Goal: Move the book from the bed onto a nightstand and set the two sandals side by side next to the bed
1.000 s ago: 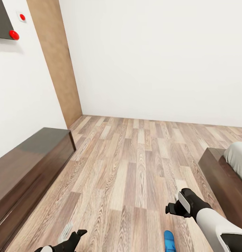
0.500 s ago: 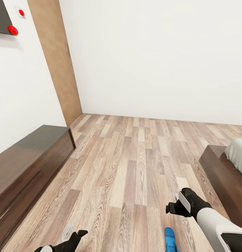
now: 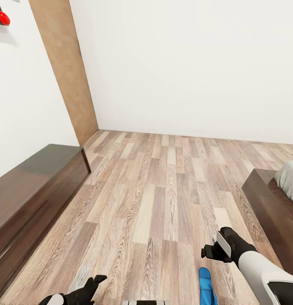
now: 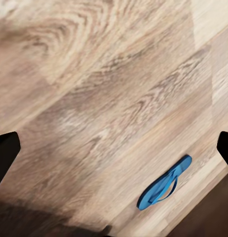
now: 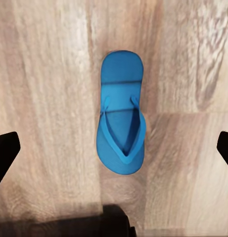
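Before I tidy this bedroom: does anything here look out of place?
A lone blue sandal lies flat on the wood-plank floor, out from the bed frame, with no partner beside it. Both pincers hang open above the floor. Nothing looks spilled or damaged.

I'm seeing a long dark cabinet sitting against the left wall, a tan wood panel rising beyond it, a red knob showing high up.
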